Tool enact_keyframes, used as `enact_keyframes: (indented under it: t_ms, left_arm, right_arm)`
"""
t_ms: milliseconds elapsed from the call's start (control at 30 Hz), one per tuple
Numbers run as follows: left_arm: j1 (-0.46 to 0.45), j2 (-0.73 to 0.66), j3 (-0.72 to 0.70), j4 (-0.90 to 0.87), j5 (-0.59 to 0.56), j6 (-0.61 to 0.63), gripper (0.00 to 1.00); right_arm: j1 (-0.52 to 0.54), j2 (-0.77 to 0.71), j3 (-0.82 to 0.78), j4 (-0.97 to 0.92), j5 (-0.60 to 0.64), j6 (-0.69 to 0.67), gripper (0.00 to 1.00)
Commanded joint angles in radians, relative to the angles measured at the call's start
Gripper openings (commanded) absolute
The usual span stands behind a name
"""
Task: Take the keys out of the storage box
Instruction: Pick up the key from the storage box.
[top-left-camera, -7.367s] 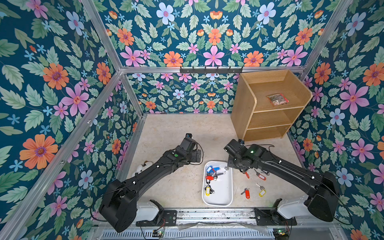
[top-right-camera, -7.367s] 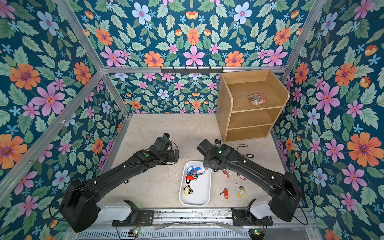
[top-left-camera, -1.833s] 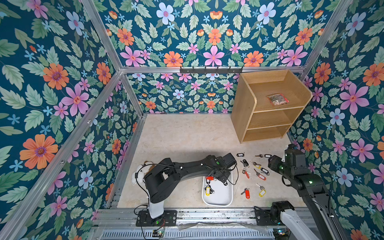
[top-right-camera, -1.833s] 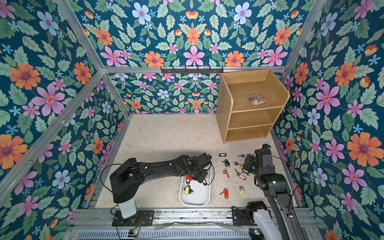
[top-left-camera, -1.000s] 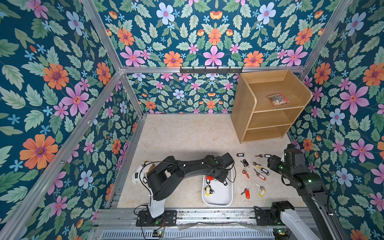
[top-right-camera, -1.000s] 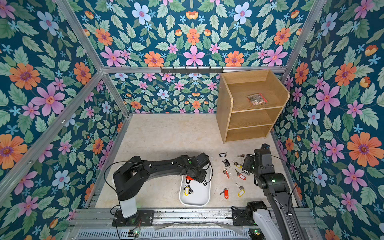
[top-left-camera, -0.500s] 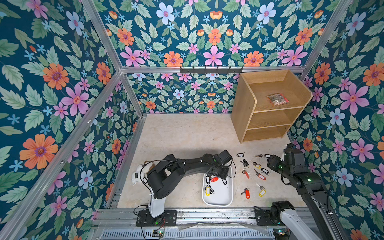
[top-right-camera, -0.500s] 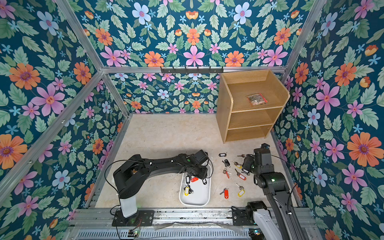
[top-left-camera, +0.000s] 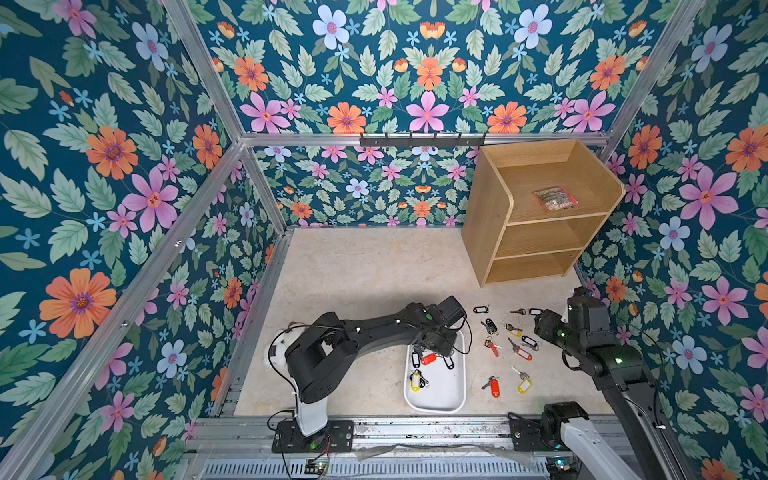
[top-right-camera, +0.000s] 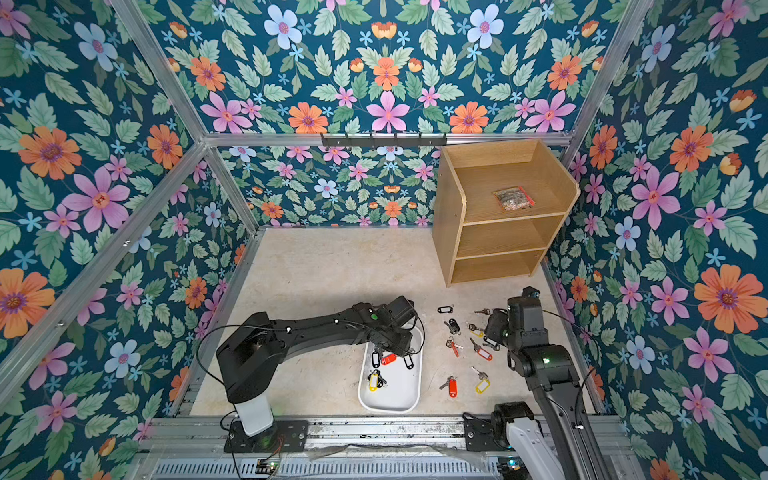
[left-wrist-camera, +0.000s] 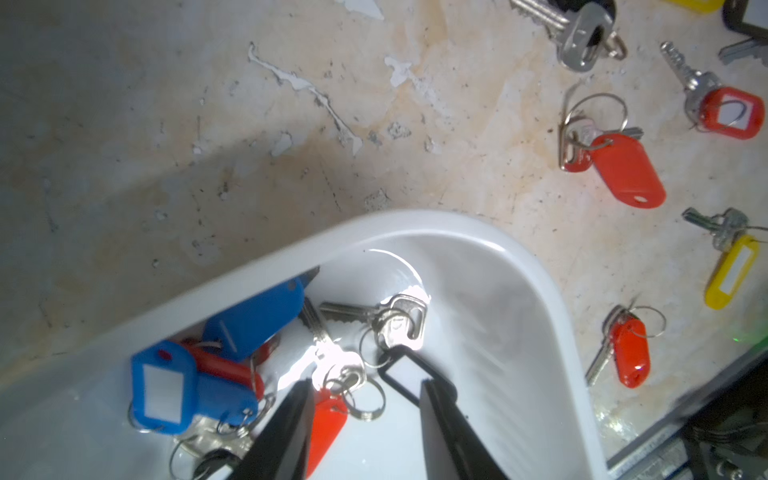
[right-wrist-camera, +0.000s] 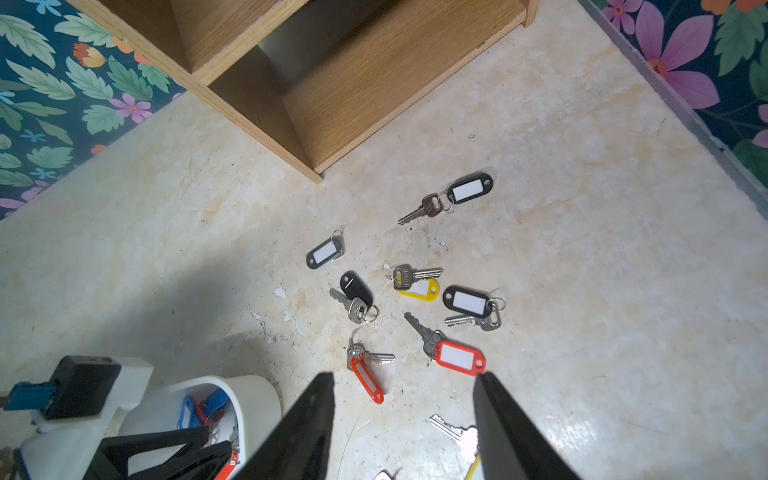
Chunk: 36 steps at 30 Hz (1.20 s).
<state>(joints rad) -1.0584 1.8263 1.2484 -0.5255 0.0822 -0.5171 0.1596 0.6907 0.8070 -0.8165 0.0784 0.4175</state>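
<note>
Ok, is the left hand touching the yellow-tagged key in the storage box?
Apart. Both top views show the left hand over the far end of the storage box, the yellow-tagged key lying clear of it.

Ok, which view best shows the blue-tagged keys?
Left wrist: the blue-tagged keys lie close and sharp in the storage box. Right wrist shows only slivers of them; in both top views the left arm hides them.

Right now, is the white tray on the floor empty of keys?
No, the white tray holds several keys, with yellow, red and black tags showing in a top view.
</note>
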Motion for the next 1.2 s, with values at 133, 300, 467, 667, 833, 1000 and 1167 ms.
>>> enact_keyframes:
  t_ms: [133, 300, 467, 667, 833, 1000, 1167]
  left_arm:
    - [-0.023, -0.04, -0.018, -0.03, -0.022, -0.212, 0.4]
    - [-0.059, -0.05, -0.005, -0.027, -0.078, -0.442, 0.39]
    - [-0.081, -0.04, -0.014, -0.039, -0.104, -0.717, 0.39]
    - [-0.105, -0.048, -0.037, -0.058, -0.177, -0.858, 0.4]
    - [-0.104, -0.051, -0.061, -0.076, -0.215, -0.92, 0.41]
    - [-0.1, -0.027, -0.063, -0.069, -0.219, -0.936, 0.42]
    - [-0.098, 0.022, -0.027, -0.069, -0.196, -0.922, 0.42]
  right_arm:
    - [0.001, 0.002, -0.003, 0.02, -0.002, -0.012, 0.58]
    - [0.0, 0.006, -0.003, 0.021, -0.002, -0.013, 0.58]
    - [0.0, 0.002, -0.004, 0.022, -0.005, -0.015, 0.58]
    - [0.0, -0.008, -0.004, 0.024, -0.011, -0.016, 0.58]
    - [0.002, -0.017, -0.006, 0.027, -0.018, -0.02, 0.58]
    - [0.011, -0.026, -0.006, 0.03, -0.021, -0.02, 0.58]
    - [0.021, -0.033, -0.006, 0.03, -0.023, -0.019, 0.58]
